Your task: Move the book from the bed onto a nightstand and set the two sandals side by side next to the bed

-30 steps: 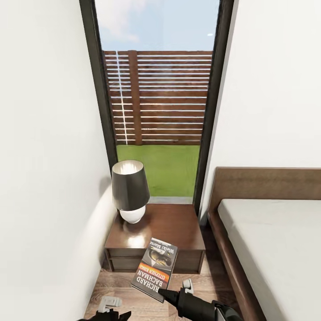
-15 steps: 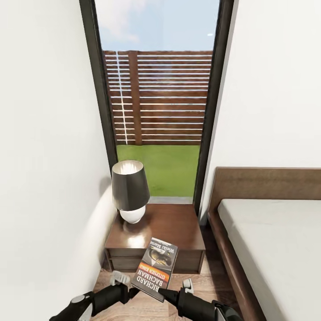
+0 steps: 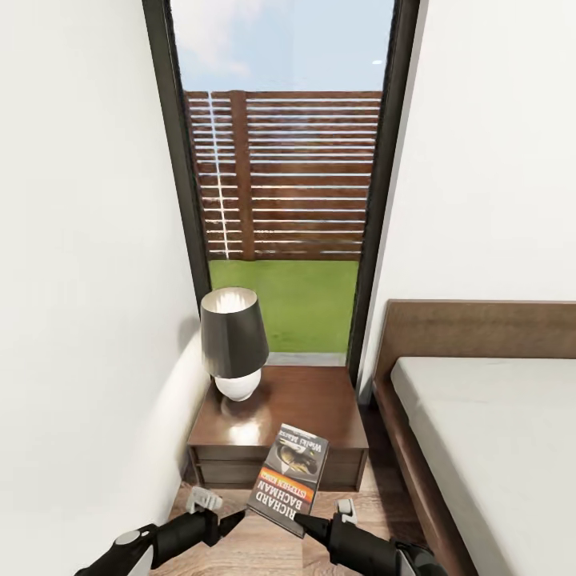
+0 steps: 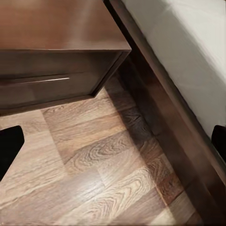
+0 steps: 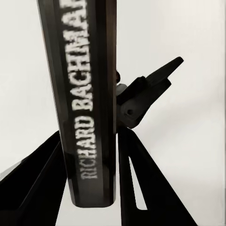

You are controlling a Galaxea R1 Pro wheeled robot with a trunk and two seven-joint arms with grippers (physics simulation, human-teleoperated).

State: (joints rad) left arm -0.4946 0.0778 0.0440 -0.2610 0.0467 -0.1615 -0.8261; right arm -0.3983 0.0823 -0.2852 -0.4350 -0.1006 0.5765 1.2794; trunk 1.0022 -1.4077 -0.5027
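Lamp [image 3: 234, 342] blocks nightstand [image 3: 312, 404] left; right half free.

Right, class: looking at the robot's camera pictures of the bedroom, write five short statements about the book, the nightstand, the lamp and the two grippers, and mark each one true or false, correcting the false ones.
1. The right gripper holds the book. True.
2. The book lies flat on the bed. False: it is held tilted in the air, in front of the nightstand.
3. A dark-shaded lamp stands on the nightstand. True.
4. The left gripper grips the lamp. False: it is low, near the floor, beside the book, holding nothing.
5. The nightstand is on the bed's far side, away from the window. False: it stands right below the window, between wall and bed.
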